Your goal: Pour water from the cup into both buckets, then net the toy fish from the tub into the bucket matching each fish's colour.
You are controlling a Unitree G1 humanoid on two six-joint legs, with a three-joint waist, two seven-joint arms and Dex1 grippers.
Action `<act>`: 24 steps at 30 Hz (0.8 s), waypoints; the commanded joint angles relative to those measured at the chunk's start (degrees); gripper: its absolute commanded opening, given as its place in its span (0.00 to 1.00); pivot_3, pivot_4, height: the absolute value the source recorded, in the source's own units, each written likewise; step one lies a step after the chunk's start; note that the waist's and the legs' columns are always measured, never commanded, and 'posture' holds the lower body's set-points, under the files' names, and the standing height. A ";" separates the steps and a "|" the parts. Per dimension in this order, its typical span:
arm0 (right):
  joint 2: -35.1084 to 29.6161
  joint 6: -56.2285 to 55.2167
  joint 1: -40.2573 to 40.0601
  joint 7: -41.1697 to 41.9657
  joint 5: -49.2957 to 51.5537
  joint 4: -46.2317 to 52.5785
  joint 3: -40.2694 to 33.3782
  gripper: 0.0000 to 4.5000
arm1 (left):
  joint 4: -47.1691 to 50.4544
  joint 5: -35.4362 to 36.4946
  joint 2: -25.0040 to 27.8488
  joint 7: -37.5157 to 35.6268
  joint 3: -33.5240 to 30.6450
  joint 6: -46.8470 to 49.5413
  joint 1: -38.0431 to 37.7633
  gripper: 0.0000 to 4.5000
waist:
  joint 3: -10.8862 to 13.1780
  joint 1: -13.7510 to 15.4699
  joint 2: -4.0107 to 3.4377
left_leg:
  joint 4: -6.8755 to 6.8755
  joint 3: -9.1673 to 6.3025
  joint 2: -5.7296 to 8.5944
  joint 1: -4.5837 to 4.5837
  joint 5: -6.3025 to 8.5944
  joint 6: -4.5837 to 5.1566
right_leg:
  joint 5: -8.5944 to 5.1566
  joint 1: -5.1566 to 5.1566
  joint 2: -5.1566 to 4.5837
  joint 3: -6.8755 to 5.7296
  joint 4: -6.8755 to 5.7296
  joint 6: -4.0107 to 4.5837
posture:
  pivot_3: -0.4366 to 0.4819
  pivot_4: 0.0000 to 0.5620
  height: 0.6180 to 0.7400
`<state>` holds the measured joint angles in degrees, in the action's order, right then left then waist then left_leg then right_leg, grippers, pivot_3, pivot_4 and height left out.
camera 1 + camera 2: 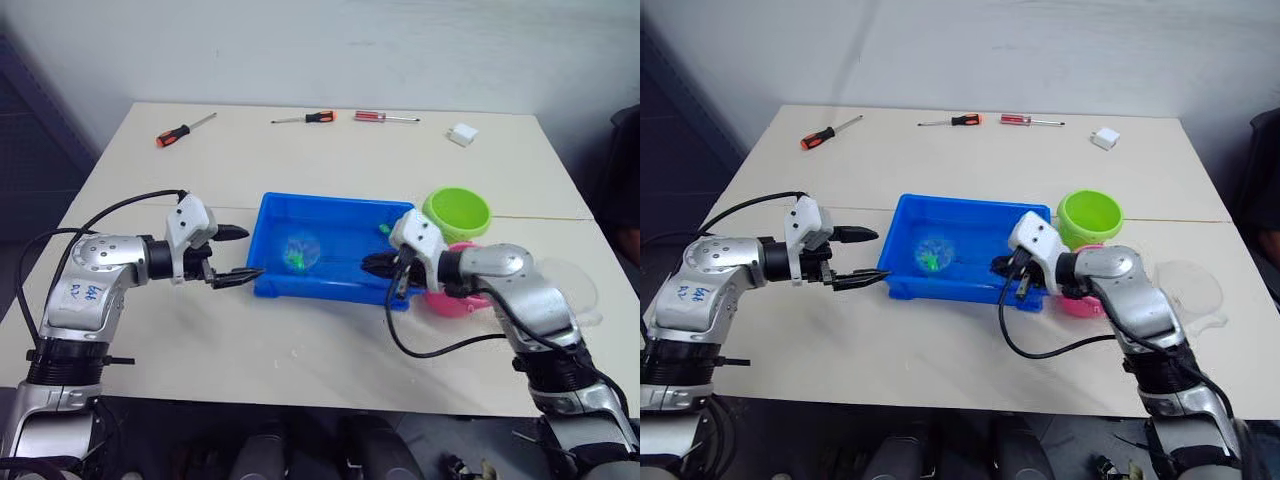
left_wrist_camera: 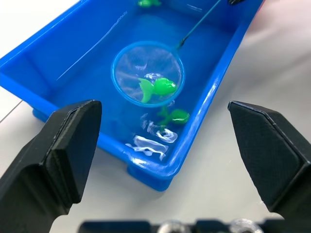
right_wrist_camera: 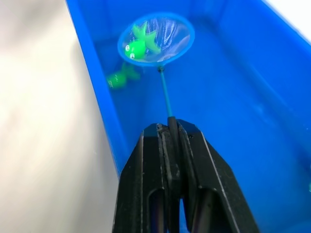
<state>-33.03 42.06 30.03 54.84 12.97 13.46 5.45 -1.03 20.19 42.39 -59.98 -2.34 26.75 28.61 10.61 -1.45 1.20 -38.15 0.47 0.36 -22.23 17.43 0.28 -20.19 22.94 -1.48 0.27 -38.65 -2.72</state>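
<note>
The blue tub (image 1: 300, 288) holds water at mid table. My right gripper (image 1: 375, 265) is shut on the net's thin handle at the tub's right end. The net (image 2: 148, 73) has its hoop in the water with a green toy fish (image 2: 158, 87) lying in the mesh. A second green fish (image 2: 174, 115) floats just outside the hoop, a third (image 1: 383, 229) in the far right corner. My left gripper (image 1: 254, 252) stands open just outside the tub's left wall. The green bucket (image 1: 457, 213) sits right of the tub. The pink bucket (image 1: 455, 302) is largely hidden behind my right arm. The clear cup (image 1: 1190, 290) rests further right.
Three screwdrivers (image 1: 185, 130) (image 1: 305, 118) (image 1: 385, 117) lie along the far side of the table, with a small white block (image 1: 461, 134) at the far right. A black cable loops from my right wrist over the table in front of the tub.
</note>
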 commanded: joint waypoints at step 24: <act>-32.27 -27.31 -22.40 -21.82 -23.02 2.18 -16.34 0.00 | -9.65 3.84 -17.35 -2.73 6.39 -2.34 18.63 1.00 | -0.01 0.34 0.00 | 0.02 0.24 0.03 0.15 -0.09 -0.08 | 0.00 -0.04 0.09 0.19 0.11 -0.01 | 0.48 0.27 1.00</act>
<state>-62.86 22.30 6.61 34.63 -4.07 17.53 -12.69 -10.75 24.27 25.01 -62.26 4.57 25.54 45.98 10.60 -1.12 1.19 -38.15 0.71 0.40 -22.08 17.33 0.19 -20.18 22.90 -1.39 0.45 -38.54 -2.73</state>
